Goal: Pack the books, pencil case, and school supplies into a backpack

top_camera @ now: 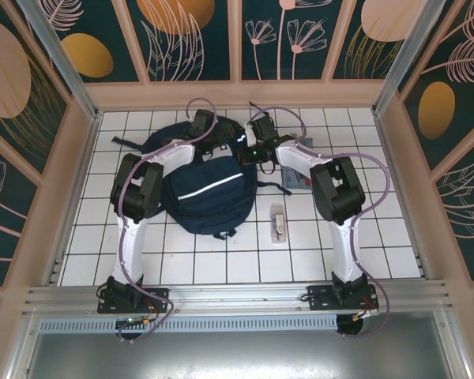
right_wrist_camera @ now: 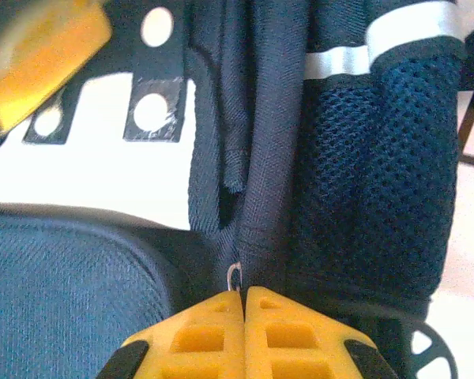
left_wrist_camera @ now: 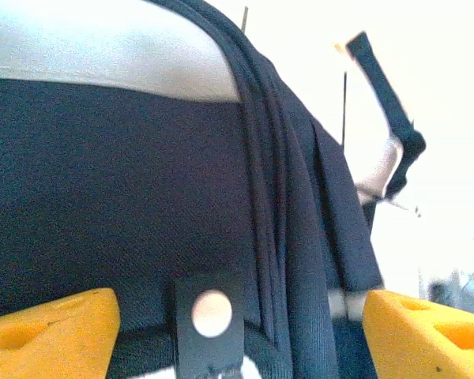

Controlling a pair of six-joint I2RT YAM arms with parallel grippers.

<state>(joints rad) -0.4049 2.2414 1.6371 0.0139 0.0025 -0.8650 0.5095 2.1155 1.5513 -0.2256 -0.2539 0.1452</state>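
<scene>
The navy backpack lies in the middle of the table with a white stripe across its front. My left gripper hovers at its far top edge; in the left wrist view it stands open, with backpack fabric and a snap tab between its wide-apart yellow fingers. My right gripper is shut on the backpack's small metal zipper pull beside the seam. The grey pencil case peeks out under the right arm. The clear school supplies packet lies right of the backpack. The book is hidden.
A dark strap trails off the backpack's far left. A wooden wall borders the white tiled table at the back. One yellow finger of the left gripper shows at the top left of the right wrist view.
</scene>
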